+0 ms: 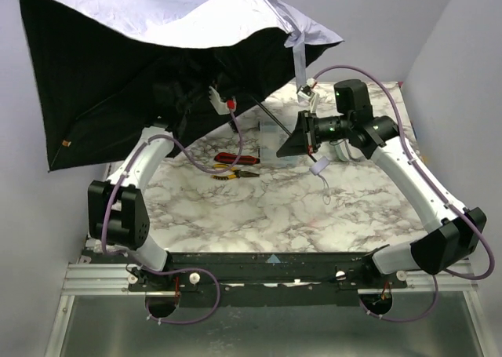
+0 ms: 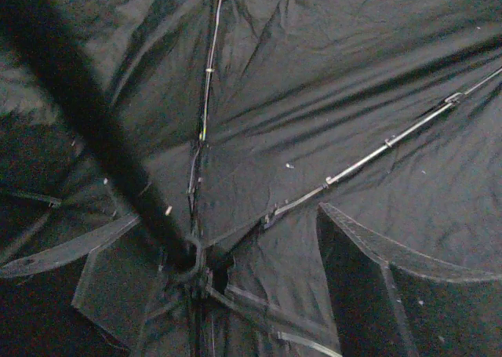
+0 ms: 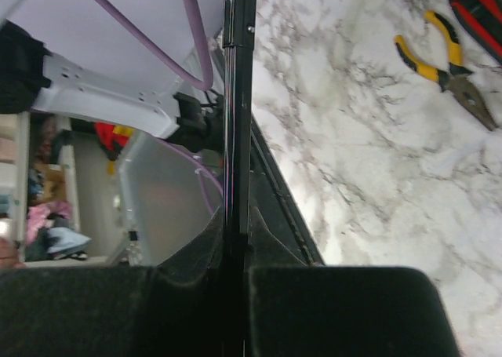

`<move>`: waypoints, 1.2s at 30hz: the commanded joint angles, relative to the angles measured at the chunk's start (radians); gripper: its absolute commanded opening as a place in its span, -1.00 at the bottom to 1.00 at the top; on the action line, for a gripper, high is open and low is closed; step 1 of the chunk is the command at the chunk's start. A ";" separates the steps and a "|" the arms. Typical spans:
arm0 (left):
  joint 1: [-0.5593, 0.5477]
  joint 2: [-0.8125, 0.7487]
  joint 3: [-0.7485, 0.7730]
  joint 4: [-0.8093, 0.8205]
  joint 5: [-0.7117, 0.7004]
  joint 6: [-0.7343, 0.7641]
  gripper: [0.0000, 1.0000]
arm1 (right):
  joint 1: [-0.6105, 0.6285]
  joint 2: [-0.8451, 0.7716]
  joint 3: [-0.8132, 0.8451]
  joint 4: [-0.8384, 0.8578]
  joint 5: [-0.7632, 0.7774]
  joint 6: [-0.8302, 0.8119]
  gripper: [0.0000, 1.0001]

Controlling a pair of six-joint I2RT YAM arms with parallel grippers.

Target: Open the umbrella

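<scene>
umbrella [image 1: 157,27] all but open, ribs [image 2: 384,145] spread out
It sits tilted over the far-left of the table [image 1: 267,208], black underside facing the arms; right gripper [image 1: 304,141] clamped tight on the thin shaft [image 3: 238,98]; left gripper [image 2: 205,255] up under the fabric by the hub, open and holding nothing; likely left: confirm the runner has latched, then release.

We see the umbrella [image 1: 149,82] open, tilted on its side, pale canopy above, black underside showing.
</scene>
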 commanded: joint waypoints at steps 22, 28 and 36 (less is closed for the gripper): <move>0.004 -0.275 0.195 -0.218 0.312 -2.274 0.97 | -0.074 0.007 -0.090 1.002 -0.111 0.554 -1.00; -0.028 -0.234 0.176 -0.060 0.183 -2.595 0.97 | -0.072 -0.014 -0.172 1.117 -0.074 0.583 -1.00; -0.097 -0.111 0.308 -0.116 0.052 -2.693 0.97 | -0.049 -0.013 -0.215 1.217 -0.015 0.609 -1.00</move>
